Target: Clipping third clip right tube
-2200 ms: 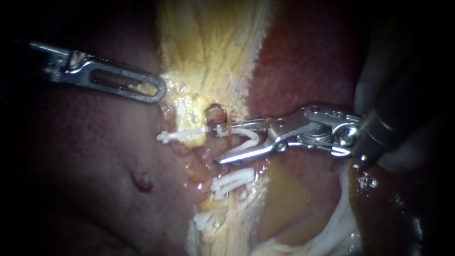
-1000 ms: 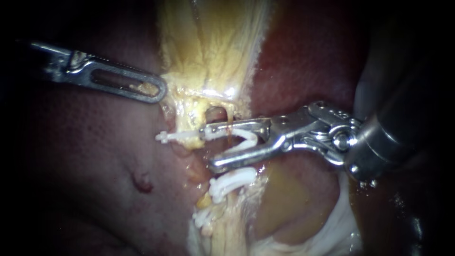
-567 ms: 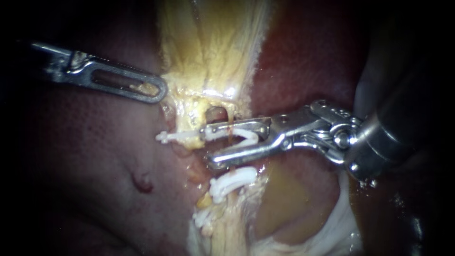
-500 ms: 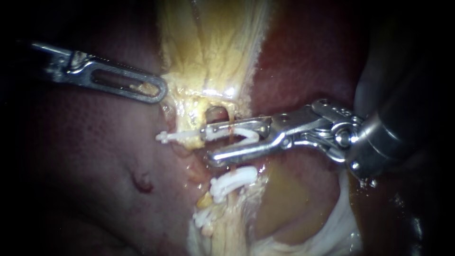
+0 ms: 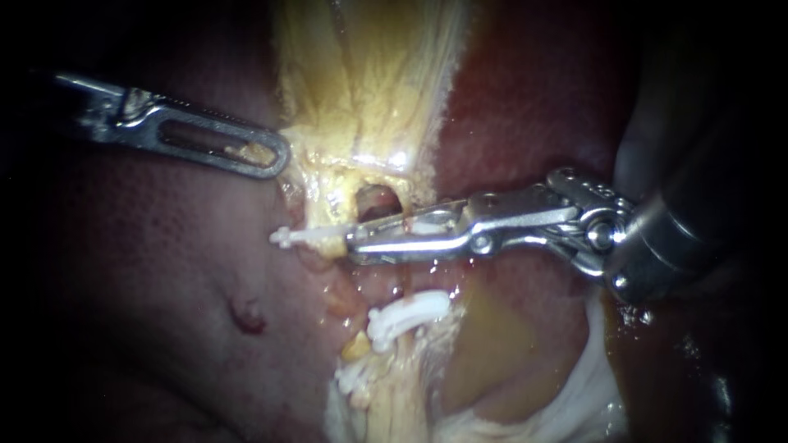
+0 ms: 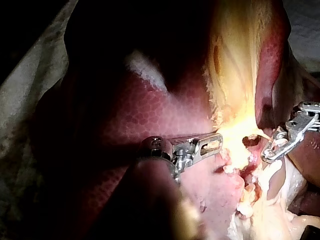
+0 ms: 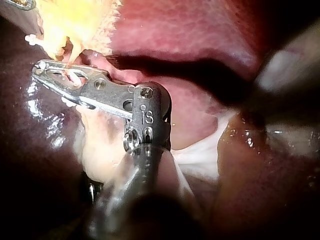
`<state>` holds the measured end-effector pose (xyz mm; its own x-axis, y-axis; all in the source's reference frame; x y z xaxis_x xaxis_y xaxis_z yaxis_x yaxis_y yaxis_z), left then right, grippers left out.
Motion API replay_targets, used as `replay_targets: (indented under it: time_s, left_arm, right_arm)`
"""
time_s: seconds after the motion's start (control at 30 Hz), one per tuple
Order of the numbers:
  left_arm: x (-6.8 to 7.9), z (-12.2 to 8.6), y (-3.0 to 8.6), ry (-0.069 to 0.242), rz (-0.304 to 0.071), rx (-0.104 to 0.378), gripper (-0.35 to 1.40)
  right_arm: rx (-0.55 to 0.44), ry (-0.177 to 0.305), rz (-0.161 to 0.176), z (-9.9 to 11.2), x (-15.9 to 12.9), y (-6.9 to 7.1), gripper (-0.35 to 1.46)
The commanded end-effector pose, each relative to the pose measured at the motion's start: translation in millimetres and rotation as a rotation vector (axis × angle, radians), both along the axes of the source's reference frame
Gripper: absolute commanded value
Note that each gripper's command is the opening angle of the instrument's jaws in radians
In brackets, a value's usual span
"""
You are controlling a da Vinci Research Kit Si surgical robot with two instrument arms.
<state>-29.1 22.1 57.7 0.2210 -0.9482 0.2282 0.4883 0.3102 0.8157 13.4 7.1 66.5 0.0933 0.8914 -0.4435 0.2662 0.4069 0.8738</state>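
Centre of frame: the white clip (image 5: 420, 226) is lying with its long axis horizontal, pointing left in line with the jaws. It is being pressed nearly flat across a thin reddish tube (image 5: 403, 279) running top to bottom. The right instrument (image 5: 355, 243), entering from the right edge, is clamping it, with its jaws narrow and both bearing on the clip. A second clip (image 5: 308, 236) is sitting just left of the jaw tips, and two lower clips (image 5: 406, 312) are lying below centre. At upper left, the left instrument (image 5: 277, 160) is gripping the edge of the yellow tissue (image 5: 369, 98) — tissue is showing through its slotted jaw. Liver (image 5: 148, 271) is lying all round.
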Motion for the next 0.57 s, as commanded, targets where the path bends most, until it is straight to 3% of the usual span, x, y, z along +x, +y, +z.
replay_targets:
  time_s: [0.03, 0.23, 0.57]
  left_arm:
    - [0.0, 0.0, 0.0, 0.0, 0.0, 0.0, -0.35]
    - [0.0, 0.0, 0.0, 0.0, 0.0, 0.0, -0.35]
    - [0.0, 0.0, 0.0, 0.0, 0.0, 0.0, -0.35]
  right_arm:
    - [0.007, -0.01, 0.003, -0.2, 0.1, 0.2, -0.35]
    - [0.005, -0.001, -0.018, 0.2, -0.2, 0.3, -0.35]
    - [0.003, 0.0, -0.021, 0.5, -0.2, 0.2, -0.35]
